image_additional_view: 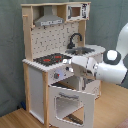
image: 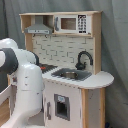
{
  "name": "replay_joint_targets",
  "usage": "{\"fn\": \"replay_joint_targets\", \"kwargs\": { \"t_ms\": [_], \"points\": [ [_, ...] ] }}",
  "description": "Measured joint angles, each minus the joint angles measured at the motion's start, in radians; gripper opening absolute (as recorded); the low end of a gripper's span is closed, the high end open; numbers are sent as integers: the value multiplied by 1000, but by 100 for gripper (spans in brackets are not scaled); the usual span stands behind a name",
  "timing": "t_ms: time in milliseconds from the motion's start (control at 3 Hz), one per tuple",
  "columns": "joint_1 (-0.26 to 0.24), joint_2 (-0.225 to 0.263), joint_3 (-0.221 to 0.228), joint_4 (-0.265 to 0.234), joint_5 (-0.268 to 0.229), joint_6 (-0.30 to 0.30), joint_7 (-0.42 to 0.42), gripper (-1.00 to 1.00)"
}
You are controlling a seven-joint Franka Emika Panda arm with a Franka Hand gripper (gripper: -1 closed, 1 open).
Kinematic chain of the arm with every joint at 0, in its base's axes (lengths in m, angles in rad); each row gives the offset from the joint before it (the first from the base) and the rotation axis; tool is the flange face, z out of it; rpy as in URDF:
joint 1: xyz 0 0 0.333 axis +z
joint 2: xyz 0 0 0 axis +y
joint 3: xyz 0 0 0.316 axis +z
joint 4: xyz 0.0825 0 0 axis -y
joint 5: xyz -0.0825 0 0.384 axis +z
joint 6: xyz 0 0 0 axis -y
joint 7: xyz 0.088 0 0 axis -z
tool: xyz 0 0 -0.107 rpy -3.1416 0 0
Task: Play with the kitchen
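The kitchen (image: 75,55) is a tall white and light-wood toy unit, seen in both exterior views. In the first exterior view it shows a grey hood (image: 39,29), a black faucet (image: 84,57) and a steel sink (image: 70,75). My white arm (image: 22,75) covers the stove side there. The second exterior view shows the kitchen (image_additional_view: 50,30) with its black-red stovetop (image_additional_view: 50,59) and knobs (image_additional_view: 59,75). Its windowed oven door (image_additional_view: 70,102) hangs open and tilted forward. My gripper (image_additional_view: 75,67) sits at the counter's front edge, above the open door.
A grey curtain hangs behind the kitchen in both exterior views. The floor (image_additional_view: 15,117) is light wood. An upper cabinet with a microwave front (image: 70,23) tops the unit. A small windowed door (image: 61,107) is below the sink.
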Motion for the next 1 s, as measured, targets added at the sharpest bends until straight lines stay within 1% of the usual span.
{"fn": "replay_joint_targets", "kwargs": {
  "t_ms": [333, 1000],
  "points": [
    [51, 98, -2, 39, -83, -23, -32, 100],
    [131, 233, -7, 102, -194, -73, -91, 100]
  ]
}}
